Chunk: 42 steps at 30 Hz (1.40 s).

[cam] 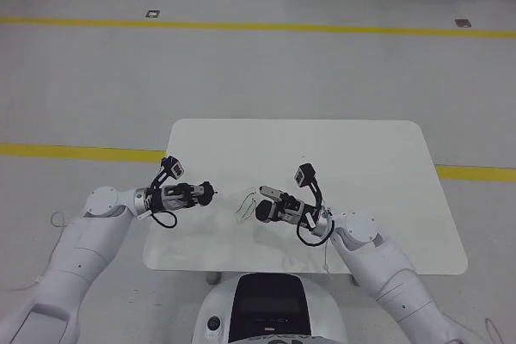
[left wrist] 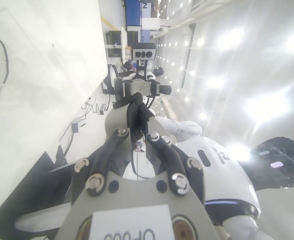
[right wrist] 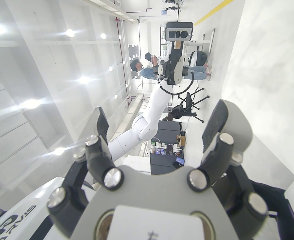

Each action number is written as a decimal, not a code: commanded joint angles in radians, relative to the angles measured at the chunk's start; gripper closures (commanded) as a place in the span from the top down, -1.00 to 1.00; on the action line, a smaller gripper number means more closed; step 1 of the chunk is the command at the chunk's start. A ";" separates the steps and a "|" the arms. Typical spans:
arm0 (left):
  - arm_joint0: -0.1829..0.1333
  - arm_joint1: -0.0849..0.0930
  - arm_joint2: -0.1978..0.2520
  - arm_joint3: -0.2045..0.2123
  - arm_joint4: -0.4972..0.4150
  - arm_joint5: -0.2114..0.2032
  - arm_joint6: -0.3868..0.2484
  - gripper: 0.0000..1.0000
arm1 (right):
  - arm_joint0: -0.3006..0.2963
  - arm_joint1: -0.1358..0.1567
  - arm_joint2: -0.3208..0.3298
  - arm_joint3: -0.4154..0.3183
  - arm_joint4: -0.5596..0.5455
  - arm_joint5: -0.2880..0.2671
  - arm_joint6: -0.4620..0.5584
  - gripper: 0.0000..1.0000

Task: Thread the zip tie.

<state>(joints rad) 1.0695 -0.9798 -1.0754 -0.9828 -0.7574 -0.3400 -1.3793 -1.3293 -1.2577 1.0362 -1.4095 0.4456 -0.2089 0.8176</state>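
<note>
In the top view, the left tool (cam: 210,191) is seen left of centre over the white counter (cam: 370,155). Its fingers are pressed together, and nothing can be made out between them. The zip tie (cam: 244,206) is laid on the counter at mid-frame, between the two tools. Just right of it, the right tool (cam: 260,202) is held spread wide and empty.

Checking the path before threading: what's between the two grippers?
In the top view, a thin looped zip tie lies on the white table between the left gripper and right gripper, nearer the right.
</note>
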 commanded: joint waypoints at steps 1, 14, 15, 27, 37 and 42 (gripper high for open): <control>0.016 0.000 -0.030 0.001 -0.016 0.000 -0.011 -1.00 | 0.000 0.000 0.000 0.000 0.000 0.000 0.000 1.00; 0.070 0.004 -0.086 -0.056 -0.036 0.000 -0.011 -1.00 | 0.000 0.000 0.000 0.000 0.000 0.000 0.000 1.00; 0.070 0.004 -0.086 -0.056 -0.036 0.000 -0.011 -1.00 | 0.000 0.000 0.000 0.000 0.000 0.000 0.000 1.00; 0.070 0.004 -0.086 -0.056 -0.036 0.000 -0.011 -1.00 | 0.000 0.000 0.000 0.000 0.000 0.000 0.000 1.00; 0.070 0.004 -0.086 -0.056 -0.036 0.000 -0.011 -1.00 | 0.007 0.000 -0.009 -0.020 -0.035 0.027 -0.026 1.00; 0.070 0.004 -0.086 -0.056 -0.036 0.000 -0.011 -1.00 | 0.061 -0.006 -0.051 -0.042 -0.163 0.188 -0.128 1.00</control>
<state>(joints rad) 1.1392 -0.9757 -1.1617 -1.0393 -0.7936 -0.3400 -1.3900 -1.2810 -1.2625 0.9968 -1.4522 0.3193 -0.0716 0.7183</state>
